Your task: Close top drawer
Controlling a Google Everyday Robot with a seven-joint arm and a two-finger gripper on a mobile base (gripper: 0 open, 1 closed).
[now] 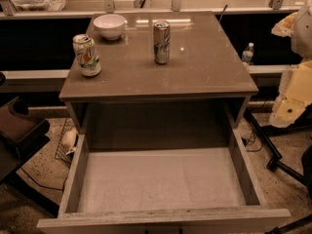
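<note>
The top drawer (161,217) of the grey-brown cabinet (204,77) stands pulled far out toward the camera. Its pale grey inside is bare and nothing lies in it. The front panel shows only as its top edge along the bottom of the view, and the handle is hidden. Pale segments of my gripper (295,89) hang at the right edge, level with the cabinet top and apart from the drawer. My gripper is open.
On the cabinet top stand a white bowl (109,26), a light can (87,55) and a tall silver can (161,42). A water bottle (247,52) stands behind on the right. A dark chair (19,128) is at left and black stand legs (270,152) at right.
</note>
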